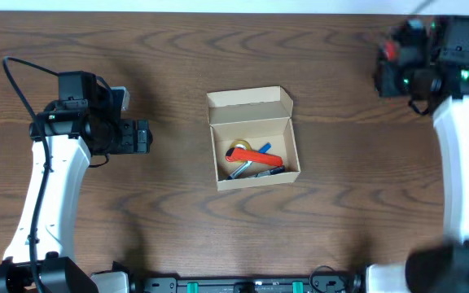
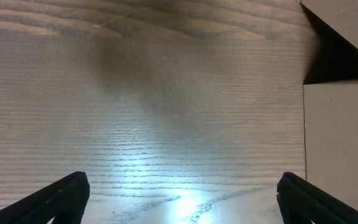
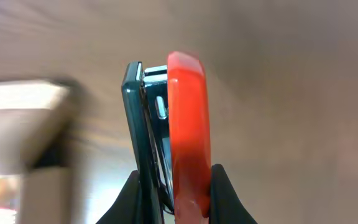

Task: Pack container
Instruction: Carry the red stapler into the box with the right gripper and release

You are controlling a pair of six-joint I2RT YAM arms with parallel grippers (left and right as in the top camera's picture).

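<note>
R tool (image 3: 178, 202) grips red stapler (image 3: 188, 124); container (image 1: 249, 102) open.

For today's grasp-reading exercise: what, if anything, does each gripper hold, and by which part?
The right gripper holds a red-topped stapler, pinched at one end across its top and base. The left gripper is open, holding nothing.

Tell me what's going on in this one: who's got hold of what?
The right gripper is shut on a red and dark green stapler-like tool, off near the far right corner of the dark wooden table, away from the open tan cardboard box in the middle. The box already holds a few things, among them blue pens and an orange-red item. The left gripper is open and empty, left of the box.
</note>
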